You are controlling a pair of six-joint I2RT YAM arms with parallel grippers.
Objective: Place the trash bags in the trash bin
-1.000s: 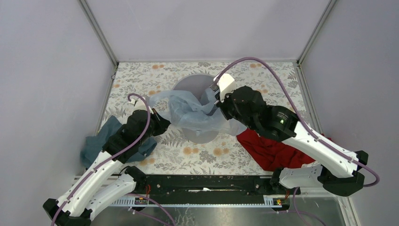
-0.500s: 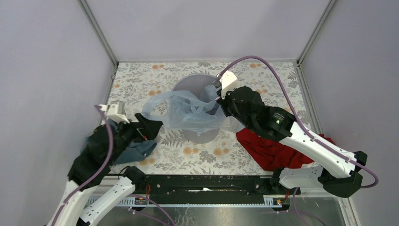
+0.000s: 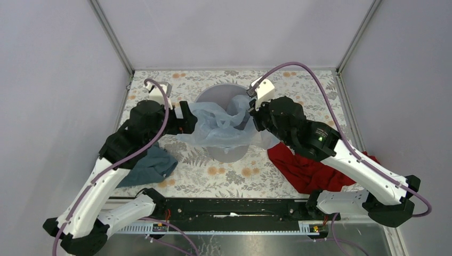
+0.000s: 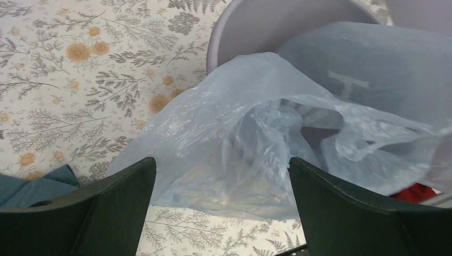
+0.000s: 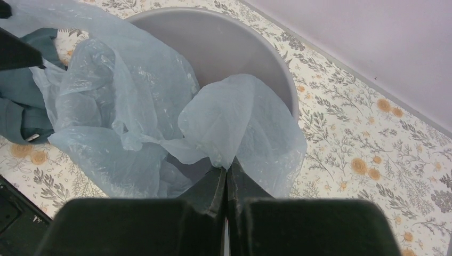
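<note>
The left end effector [image 4: 221,169] has let go of the bag [image 3: 217,126]. Its jaws now stand wide apart just left of the bin [image 3: 212,94], facing the loose plastic. The right end effector [image 5: 226,172] stays clamped on a fold at the bin's right rim. The bag lies partly inside the bin and partly spilling over its left and near rim, so it probably needs pushing in next.

No words, brands or numbers can be read anywhere. A faint, pale T-shaped mark [image 4: 347,84] shows on or through the thin, translucent pale-blue plastic bag [image 4: 229,138].
</note>
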